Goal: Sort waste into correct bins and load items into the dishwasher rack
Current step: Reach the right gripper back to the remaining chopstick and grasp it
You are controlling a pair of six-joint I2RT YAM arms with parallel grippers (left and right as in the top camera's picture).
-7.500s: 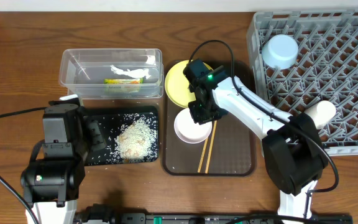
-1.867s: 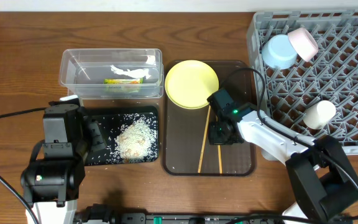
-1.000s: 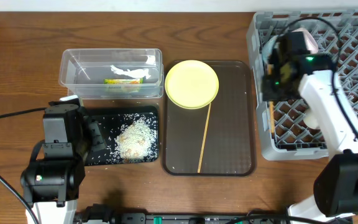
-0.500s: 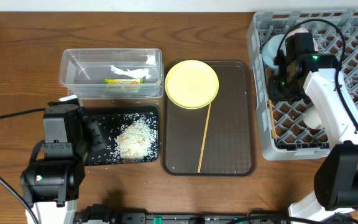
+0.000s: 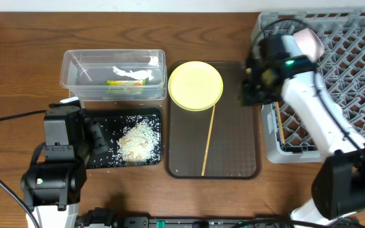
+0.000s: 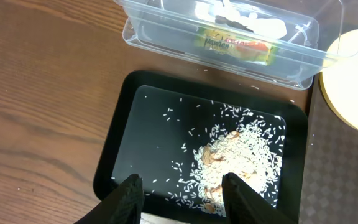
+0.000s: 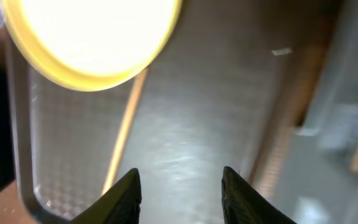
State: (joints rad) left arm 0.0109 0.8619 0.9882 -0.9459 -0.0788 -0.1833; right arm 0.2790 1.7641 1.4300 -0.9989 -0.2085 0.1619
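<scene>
A yellow plate [image 5: 195,85] and one wooden chopstick [image 5: 208,142] lie on the brown tray. The other chopstick [image 5: 279,126] lies in the grey rack [image 5: 360,76] at its front left. The pinkish bowl [image 5: 310,42] sits at the rack's back left. My right arm hides the blue bowl and the cup. My right gripper [image 5: 249,92] is open and empty over the tray's far right corner; its wrist view shows the plate [image 7: 92,37] and the chopstick [image 7: 123,137]. The clear tub [image 5: 75,69] holds the wrapper [image 5: 128,77]. The black tub [image 5: 103,161] holds rice [image 5: 138,140]. My left gripper [image 6: 179,186] is open over the black tub's left edge.
The brown tray [image 5: 233,145] lies between the tubs and the rack. The rack's left wall stands right beside my right gripper. Bare wooden table runs along the far side and the left. A cable loops across the front left.
My right gripper has left the rack and moved left over the tray's far right corner, empty. One chopstick now lies in the rack. The left arm has not moved.
</scene>
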